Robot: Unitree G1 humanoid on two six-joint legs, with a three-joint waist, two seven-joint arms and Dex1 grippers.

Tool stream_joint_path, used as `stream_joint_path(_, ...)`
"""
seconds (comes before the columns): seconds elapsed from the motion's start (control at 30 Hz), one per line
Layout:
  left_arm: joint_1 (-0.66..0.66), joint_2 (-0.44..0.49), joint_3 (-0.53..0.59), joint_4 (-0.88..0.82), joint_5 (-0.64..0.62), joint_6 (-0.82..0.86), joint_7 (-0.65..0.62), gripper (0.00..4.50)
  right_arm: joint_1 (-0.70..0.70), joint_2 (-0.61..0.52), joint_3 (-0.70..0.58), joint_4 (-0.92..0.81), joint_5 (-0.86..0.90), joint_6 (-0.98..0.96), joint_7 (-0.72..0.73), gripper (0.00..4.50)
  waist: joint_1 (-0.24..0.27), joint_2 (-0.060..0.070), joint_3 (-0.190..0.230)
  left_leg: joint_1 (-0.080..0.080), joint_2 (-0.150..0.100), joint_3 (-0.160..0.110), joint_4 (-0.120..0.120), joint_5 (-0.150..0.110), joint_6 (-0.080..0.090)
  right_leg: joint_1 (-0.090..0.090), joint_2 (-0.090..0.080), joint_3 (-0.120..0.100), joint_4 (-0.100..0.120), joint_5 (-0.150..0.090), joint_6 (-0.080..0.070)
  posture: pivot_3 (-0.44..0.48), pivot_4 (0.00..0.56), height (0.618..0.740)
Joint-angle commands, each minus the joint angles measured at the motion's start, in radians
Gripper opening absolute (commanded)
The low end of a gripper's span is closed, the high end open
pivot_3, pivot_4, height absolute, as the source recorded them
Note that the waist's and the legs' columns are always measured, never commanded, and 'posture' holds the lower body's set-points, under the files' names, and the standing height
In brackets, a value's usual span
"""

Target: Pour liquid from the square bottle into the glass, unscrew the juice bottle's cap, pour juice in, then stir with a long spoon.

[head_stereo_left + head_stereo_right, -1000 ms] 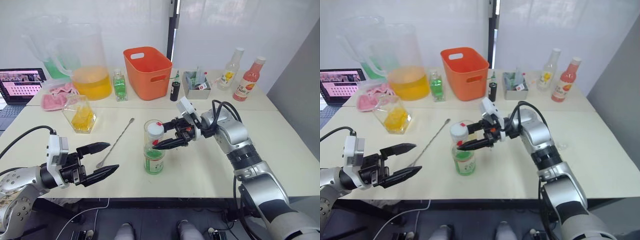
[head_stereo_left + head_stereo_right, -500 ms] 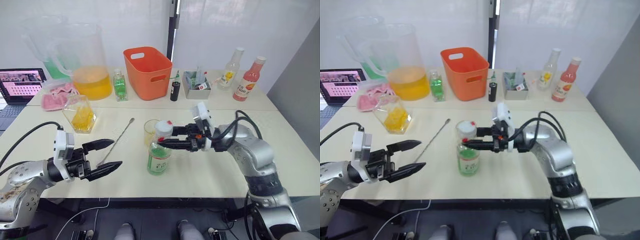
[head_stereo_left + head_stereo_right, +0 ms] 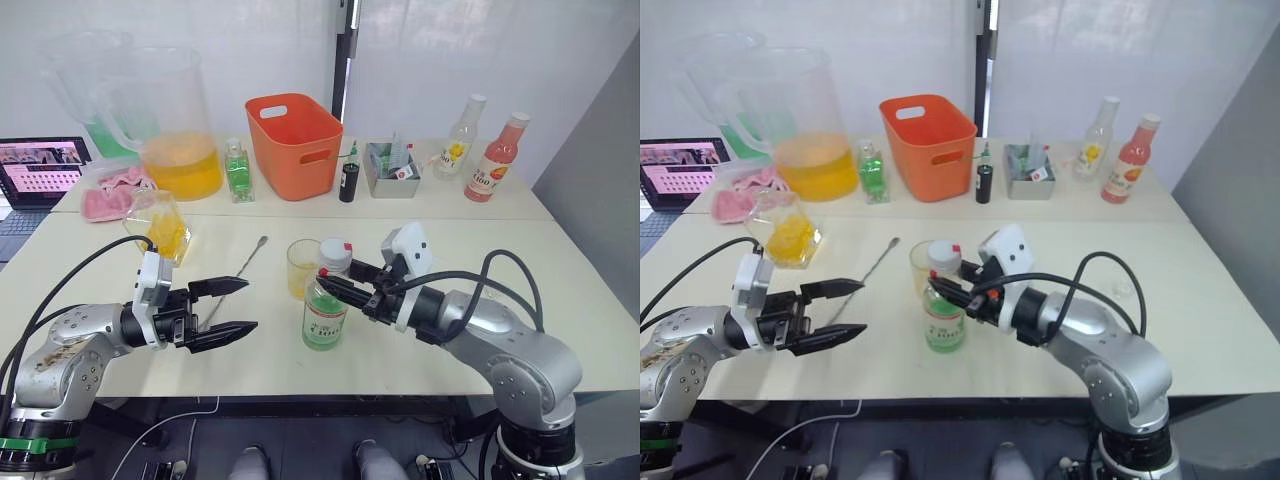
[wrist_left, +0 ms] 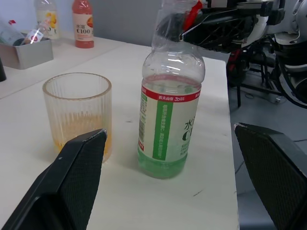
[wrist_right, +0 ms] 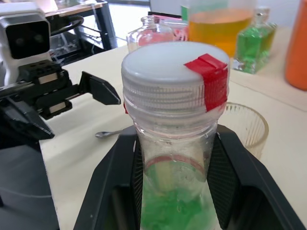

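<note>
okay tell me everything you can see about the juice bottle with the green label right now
The juice bottle is clear ribbed plastic with a green and white label, pale green liquid to just above the label, and a white screw cap carrying a strip of red tape. It stands upright on the pale table, cap still on, close beside the glass. The right claw holds its neck just under the cap.

glass [image 3: 303, 268] touching juice bottle [image 3: 325, 312], bare table [image 3: 560, 290] rightward
</note>
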Motion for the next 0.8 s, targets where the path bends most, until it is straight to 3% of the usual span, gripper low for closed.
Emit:
stream_joint_path(0.03,-0.026,0.002,-0.003,0.001,0.003,-0.007,-0.019,4.50,-0.013,-0.015,-0.011,-0.067,0.007,0.014,-0.058,1.29,0.001,0.000,0.000,0.000,0.000,0.000,0.000,0.000,0.000,0.000,0.000,0.000,0.000,0.000,0.000,0.000,0.150,0.717)
stream_joint_path(0.23,-0.042,0.003,-0.014,0.005,0.010,-0.001,-0.027,4.50,0.005,-0.005,-0.001,-0.065,0.047,0.041,-0.085,1.29,0.001,0.000,0.000,0.000,0.000,0.000,0.000,0.000,0.001,0.001,0.000,0.000,0.000,0.000,0.000,0.000,0.150,0.717)
stream_joint_path(0.3,-0.045,0.005,-0.015,0.007,0.011,-0.001,-0.028,4.50,0.009,-0.008,-0.002,-0.061,0.065,0.043,-0.081,2.32,0.001,0.000,0.000,0.000,0.000,0.000,0.000,0.001,0.002,0.001,0.000,0.000,0.000,0.000,0.000,0.000,0.150,0.717)
stream_joint_path(0.5,-0.026,0.009,0.007,-0.021,-0.006,0.025,-0.010,4.50,-0.008,-0.073,-0.036,-0.041,0.144,0.036,-0.008,4.43,0.001,0.000,0.000,0.000,0.000,0.000,0.000,0.003,0.005,0.001,0.000,0.000,0.000,0.000,0.000,0.000,0.150,0.717)
stream_joint_path(0.6,-0.013,0.005,0.019,-0.037,-0.005,0.030,0.013,4.50,0.000,-0.219,-0.028,0.014,0.089,-0.116,0.185,4.47,0.004,0.000,0.000,0.000,0.000,0.000,0.000,0.003,0.005,0.001,0.000,0.000,-0.001,0.000,0.000,0.000,0.150,0.717)
stream_joint_path(0.67,0.003,0.000,0.024,-0.054,-0.006,0.031,0.029,4.50,0.012,-0.345,0.030,0.129,-0.029,-0.338,0.393,4.47,0.004,0.000,0.000,0.000,0.000,0.000,0.000,0.003,0.004,0.002,-0.001,0.000,-0.002,0.000,0.000,0.000,0.150,0.717)
stream_joint_path(0.8,0.034,-0.002,0.041,-0.086,-0.010,0.030,0.058,4.50,-0.047,-0.365,0.069,0.312,-0.059,-0.516,0.567,4.47,-0.003,0.000,0.000,0.001,0.000,0.000,0.000,0.000,0.001,0.003,-0.001,-0.001,-0.003,0.000,0.000,0.000,0.150,0.717)
